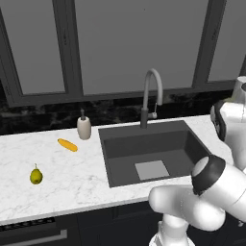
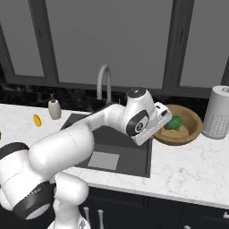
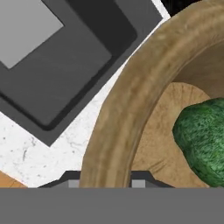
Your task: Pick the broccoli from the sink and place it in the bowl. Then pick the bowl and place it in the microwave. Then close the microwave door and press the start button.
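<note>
The gripper (image 3: 105, 183) is pinching the near rim of the bowl (image 3: 127, 109), one finger on each side of the wall, likely to lift it toward the microwave. The broccoli (image 3: 203, 135) is sitting inside the bowl, just beyond the gripper, on the table (image 2: 188, 165) beside the sink (image 3: 65, 65).

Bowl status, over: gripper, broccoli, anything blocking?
Gripper straddling the bowl rim, appears shut on it. Broccoli lying inside bowl. Bowl on counter right of sink; paper towel roll beside it, nothing blocking.
</note>
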Controlling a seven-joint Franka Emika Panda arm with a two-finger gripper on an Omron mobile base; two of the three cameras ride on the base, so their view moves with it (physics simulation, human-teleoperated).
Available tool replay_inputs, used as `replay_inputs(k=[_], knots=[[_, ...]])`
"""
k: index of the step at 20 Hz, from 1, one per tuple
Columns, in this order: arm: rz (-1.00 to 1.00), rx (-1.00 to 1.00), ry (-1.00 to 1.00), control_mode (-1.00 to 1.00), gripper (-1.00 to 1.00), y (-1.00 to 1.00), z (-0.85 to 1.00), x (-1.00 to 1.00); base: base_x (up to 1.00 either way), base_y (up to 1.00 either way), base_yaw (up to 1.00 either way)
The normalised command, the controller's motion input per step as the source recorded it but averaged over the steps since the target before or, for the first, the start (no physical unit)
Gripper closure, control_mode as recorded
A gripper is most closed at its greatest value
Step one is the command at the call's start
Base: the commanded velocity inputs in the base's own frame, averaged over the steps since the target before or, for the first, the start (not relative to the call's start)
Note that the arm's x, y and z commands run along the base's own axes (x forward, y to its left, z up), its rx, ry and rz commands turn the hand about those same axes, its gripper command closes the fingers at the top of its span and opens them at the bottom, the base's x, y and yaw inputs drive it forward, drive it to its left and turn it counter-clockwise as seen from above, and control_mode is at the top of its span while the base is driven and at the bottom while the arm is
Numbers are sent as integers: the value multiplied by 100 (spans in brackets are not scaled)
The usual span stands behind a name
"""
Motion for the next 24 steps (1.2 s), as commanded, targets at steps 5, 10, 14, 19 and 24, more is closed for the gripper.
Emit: replay_inputs(k=[5, 10, 14, 19, 24], knots=[[28, 2, 0, -100, 100, 78, 56, -25, 0, 0, 0], [28, -2, 0, -100, 100, 70, 69, -38, 0, 0, 0], [29, 0, 2, -100, 100, 91, 43, -29, 0, 0, 0], [28, 0, 14, -100, 100, 100, 36, -23, 0, 0, 0], [4, -9, -1, -100, 100, 77, 28, -38, 0, 0, 0]])
